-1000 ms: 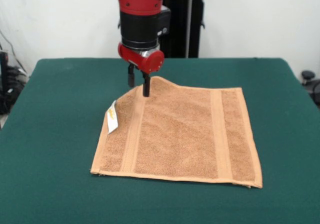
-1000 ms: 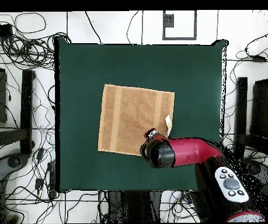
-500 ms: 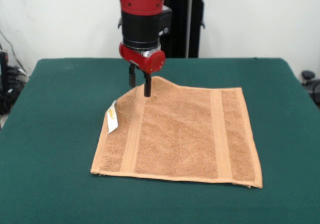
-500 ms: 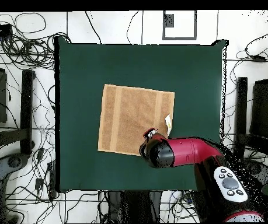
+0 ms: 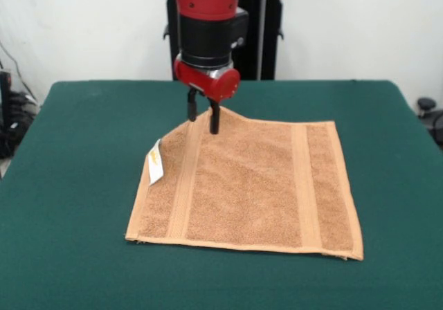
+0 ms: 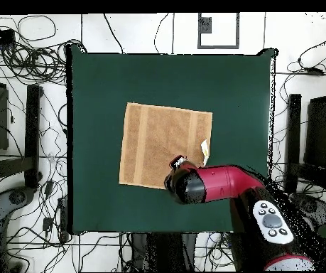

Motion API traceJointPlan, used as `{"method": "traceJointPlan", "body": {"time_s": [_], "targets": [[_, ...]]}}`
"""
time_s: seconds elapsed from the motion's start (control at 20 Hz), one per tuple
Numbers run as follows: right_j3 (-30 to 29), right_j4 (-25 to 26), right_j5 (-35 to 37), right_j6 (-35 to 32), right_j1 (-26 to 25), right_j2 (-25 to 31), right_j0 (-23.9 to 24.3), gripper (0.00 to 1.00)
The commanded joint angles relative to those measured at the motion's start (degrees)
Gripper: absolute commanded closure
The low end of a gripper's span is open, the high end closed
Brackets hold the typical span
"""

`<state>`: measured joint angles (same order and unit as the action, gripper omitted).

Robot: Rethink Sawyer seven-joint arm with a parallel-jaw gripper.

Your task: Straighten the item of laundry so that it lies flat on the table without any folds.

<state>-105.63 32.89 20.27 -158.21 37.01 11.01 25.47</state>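
Note:
The item of laundry (image 5: 249,185), an orange-tan towel with two woven bands and a white tag (image 5: 155,162), lies spread on the green table (image 5: 76,185). Its far left corner is missing from the outline: the edge slants up to a low hump there. My gripper (image 5: 203,120) hovers near that hump, open, both fingers (image 5: 214,120) in front of the towel's edge. In the overhead view the red arm (image 6: 222,183) covers the towel's (image 6: 158,142) lower right corner and most of the gripper.
Bare green cloth surrounds the towel on all sides (image 6: 101,106). Cables and black stands lie on the floor around the table (image 6: 30,128).
The gripper has shifted a little to the right along the towel's far edge in the front view. The towel's shape looks about the same.

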Motion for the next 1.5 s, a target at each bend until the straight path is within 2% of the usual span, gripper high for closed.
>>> {"method": "traceJointPlan", "body": {"time_s": [0.05,0.6,1.2,1.5], "targets": [[1.74,-3.43,-3.49,-2.09,0.53,5.07,-4.8,0.0],[5.27,-6.71,-4.79,-3.87,0.57,3.06,-9.66,0.0],[5.26,-6.8,-4.58,-2.33,-0.86,1.56,-9.92,0.0],[5.29,-7.22,-2.21,-1.77,0.25,1.44,-9.98,0.0]]}}
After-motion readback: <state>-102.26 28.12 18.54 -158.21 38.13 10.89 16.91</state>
